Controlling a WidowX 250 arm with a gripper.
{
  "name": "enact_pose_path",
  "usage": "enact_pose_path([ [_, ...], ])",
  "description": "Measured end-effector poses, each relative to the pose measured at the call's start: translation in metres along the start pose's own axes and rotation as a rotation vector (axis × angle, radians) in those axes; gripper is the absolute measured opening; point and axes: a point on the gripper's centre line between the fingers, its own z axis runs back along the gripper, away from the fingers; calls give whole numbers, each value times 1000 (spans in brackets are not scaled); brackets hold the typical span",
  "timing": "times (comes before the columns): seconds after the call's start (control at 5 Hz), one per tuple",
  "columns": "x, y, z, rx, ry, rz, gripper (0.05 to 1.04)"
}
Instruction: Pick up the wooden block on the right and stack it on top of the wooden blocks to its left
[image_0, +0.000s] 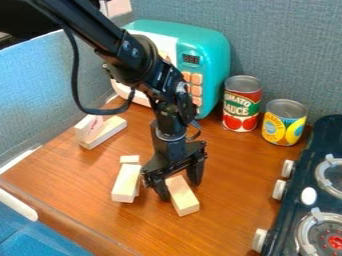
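Note:
The gripper (180, 191) hangs low over the middle of the wooden table, with its fingers apart and open. A light wooden block (183, 198) lies on the table, its far end between the fingers and its near end sticking out toward the camera. The left finger is right beside the block's left edge; whether they touch, I cannot tell. Just left of the gripper, another long wooden block (125, 183) rests on top of a wooden piece (129, 159) that shows behind it. Farther back at the left, a block (105, 132) lies next to an upright one (88, 127).
A teal toy microwave (212, 60) stands at the back behind the arm. Right of it are a tomato sauce can (242, 103) and a yellow can (284, 122). A dark toy stove (308, 172) with white knobs lines the right side. Grey panels (287, 45) bound the table (227, 220).

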Motion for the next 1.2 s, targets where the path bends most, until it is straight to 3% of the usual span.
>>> enact_pose_path([
  [0.2, 1, 1, 0, -18, 34, -17, 999],
  [0.4, -2, 8, 1, -15, 35, -61, 999],
  [0.6, -7, 12, 2, -10, 20, -105, 934],
  [0.8, -6, 11, 2, -1, -4, -143, 664],
  [1.0, -6, 11, 2, -2, -3, -146, 572],
  [1.2, -11, 11, 2, -5, 29, -182, 572],
])
